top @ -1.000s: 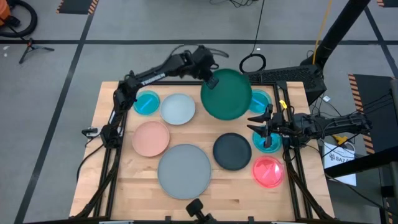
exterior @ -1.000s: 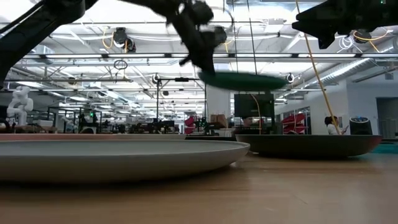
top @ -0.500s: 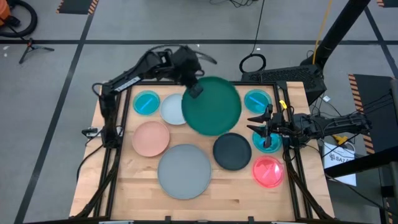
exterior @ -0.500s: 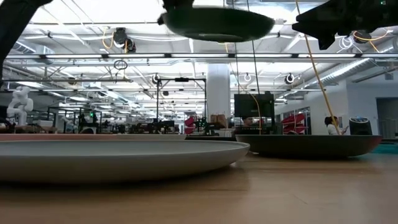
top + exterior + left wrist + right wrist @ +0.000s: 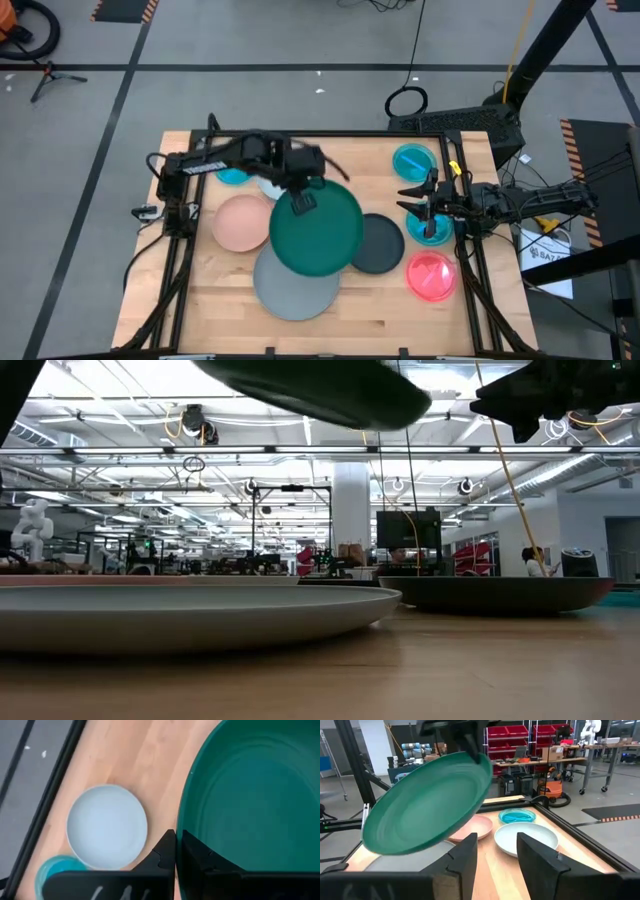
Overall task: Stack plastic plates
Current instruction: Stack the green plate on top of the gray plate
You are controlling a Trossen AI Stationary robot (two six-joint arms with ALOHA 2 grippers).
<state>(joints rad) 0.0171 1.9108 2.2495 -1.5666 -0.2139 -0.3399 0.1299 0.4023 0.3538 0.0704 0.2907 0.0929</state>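
My left gripper is shut on the large dark green plate, held in the air over the far part of the large grey plate. The green plate is also in the low view and, tilted, in the right wrist view. The salmon plate, black plate and pink-red plate lie flat on the table. The pale blue-white plate lies under my left arm. My right gripper is open, high above a small cyan plate at the right edge. My left gripper pinches the green plate's rim on its far-left side, one finger over the inside and one outside. The fingers come from above, from the far left. The plate is lifted clear and tilted, its gripped side higher.
Two more small cyan plates lie at the far left and far right. A black metal frame runs round the table's edges. Bare wood shows along the near edge.
My left gripper has carried the green plate from the far middle of the table toward the near edge and the left, to above the grey plate. The plate has also risen in the low view and has tipped. My right gripper has kept still.
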